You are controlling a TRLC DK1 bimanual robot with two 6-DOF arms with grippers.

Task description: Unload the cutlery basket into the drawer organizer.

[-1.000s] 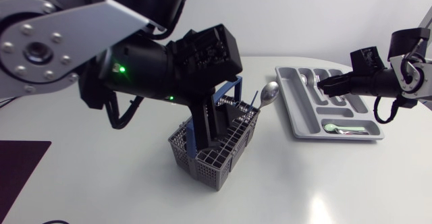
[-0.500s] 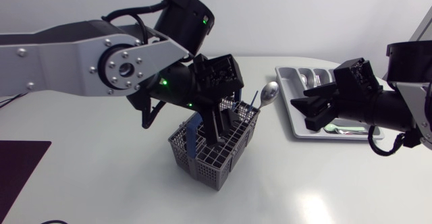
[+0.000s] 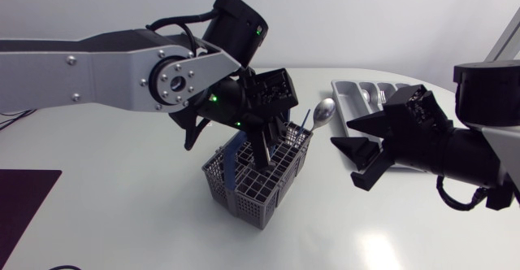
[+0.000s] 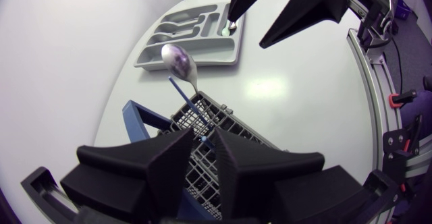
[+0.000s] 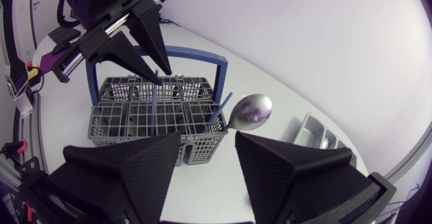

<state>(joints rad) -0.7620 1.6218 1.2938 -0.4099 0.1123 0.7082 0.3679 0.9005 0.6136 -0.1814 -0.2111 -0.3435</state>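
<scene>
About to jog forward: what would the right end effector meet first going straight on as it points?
The right end effector would probably meet the cutlery basket first, at its end wall. The spoon in it stands just beside that line; depth is unclear.

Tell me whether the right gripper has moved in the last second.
Yes. The right gripper has left the drawer organizer and come toward the cutlery basket, fingers open.

In the head view, your left gripper (image 3: 260, 166) covers the cutlery basket's (image 3: 221, 179) middle cells, so their contents are hidden. The spoon's (image 3: 325, 111) handle and the thin blue stick's (image 3: 306, 122) lower end vanish inside; the stick may be a utensil handle. Toward 2 o'clock from the basket, your right gripper (image 3: 348, 150) blocks the drawer organizer's (image 3: 351, 99) near half.
</scene>
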